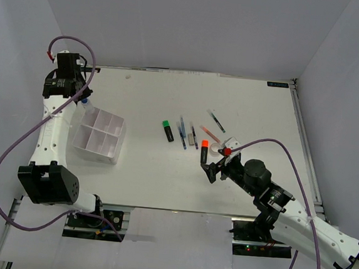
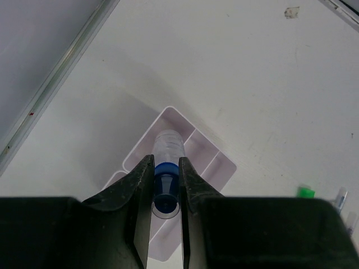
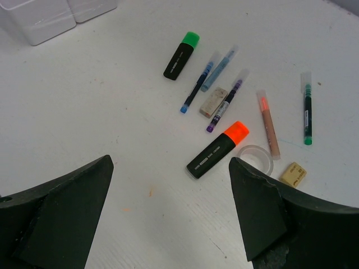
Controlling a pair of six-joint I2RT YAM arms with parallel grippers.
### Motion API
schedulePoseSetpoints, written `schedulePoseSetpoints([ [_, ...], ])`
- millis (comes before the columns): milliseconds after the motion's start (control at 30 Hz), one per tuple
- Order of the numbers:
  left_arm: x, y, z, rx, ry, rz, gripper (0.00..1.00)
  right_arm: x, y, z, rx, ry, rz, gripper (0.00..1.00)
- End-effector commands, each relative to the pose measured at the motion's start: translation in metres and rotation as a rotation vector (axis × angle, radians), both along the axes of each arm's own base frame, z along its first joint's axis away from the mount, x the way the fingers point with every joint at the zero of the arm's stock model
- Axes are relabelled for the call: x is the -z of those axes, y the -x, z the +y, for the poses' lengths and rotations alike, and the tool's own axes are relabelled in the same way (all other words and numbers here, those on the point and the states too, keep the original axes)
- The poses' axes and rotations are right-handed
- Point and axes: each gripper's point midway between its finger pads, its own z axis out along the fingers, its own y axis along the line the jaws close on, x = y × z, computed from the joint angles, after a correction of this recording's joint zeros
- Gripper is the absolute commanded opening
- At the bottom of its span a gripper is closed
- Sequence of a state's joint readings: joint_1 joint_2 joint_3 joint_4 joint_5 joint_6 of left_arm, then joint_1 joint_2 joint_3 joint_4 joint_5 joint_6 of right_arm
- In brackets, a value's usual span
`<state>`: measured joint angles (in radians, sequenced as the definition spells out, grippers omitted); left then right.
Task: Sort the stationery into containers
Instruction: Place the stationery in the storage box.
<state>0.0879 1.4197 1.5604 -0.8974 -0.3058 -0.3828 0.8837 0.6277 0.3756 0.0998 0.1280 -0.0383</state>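
Here, nearest the bases, the right tool (image 3: 169,171) hangs over the table (image 1: 162,183) with its two fingers wide apart and nothing between them. Just beyond it lie the orange-capped highlighter (image 3: 217,150), the clear tape roll (image 3: 256,157) close by its cap, and the tan block (image 3: 294,174). Farther out the grey block (image 3: 213,102), the thin pens (image 3: 196,89) and the green-capped highlighter (image 3: 181,55) lie loose on the table, none of them sorted yet. Well off to the left stands the organizer tray (image 1: 97,137). Over its far corner the left tool (image 2: 166,168) is clamped on the blue-capped bottle (image 2: 169,147), gripping it at the cap end with the clear body pointing down toward the compartments. The step in hand appears to be setting this bottle into the tray. To do it well, the arm should probably centre the bottle over one compartment, clear of the dividing walls. It should then lower until the base is inside the rim and only then part the fingers, since a release from height could bounce the bottle out or nudge the light tray. Whether the bottle is already lined up with one cell cannot be told from these views.
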Motion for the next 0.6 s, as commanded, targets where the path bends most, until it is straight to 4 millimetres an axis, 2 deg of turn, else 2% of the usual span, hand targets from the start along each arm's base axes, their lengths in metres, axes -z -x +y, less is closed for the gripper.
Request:
schedulePoseSetpoints([
  [0, 0.004, -0.004, -0.003, 0.037, 0.021, -0.008, 0.04, -0.004, -0.001, -0.001, 0.011, -0.024, -0.014, 0.9],
  [100, 0.016, -0.005, 0.002, 0.034, 0.032, 0.002, 0.04, -0.003, -0.002, -0.002, 0.017, -0.023, -0.014, 0.9],
  [200, 0.036, -0.005, 0.005, 0.03, 0.045, 0.034, 0.05, 0.0, -0.002, -0.001, 0.01, -0.015, -0.006, 0.9],
  [333, 0.063, -0.005, 0.006, 0.025, 0.071, 0.07, 0.17, 0.003, -0.003, 0.0, 0.014, -0.006, 0.0, 0.9],
  [400, 0.069, -0.008, 0.006, 0.027, 0.075, 0.06, 0.25, 0.003, -0.004, -0.001, 0.019, -0.007, 0.0, 0.9],
  [567, 0.081, -0.012, 0.012, 0.021, 0.069, 0.064, 0.29, 0.006, -0.003, -0.001, 0.018, -0.002, 0.007, 0.9],
])
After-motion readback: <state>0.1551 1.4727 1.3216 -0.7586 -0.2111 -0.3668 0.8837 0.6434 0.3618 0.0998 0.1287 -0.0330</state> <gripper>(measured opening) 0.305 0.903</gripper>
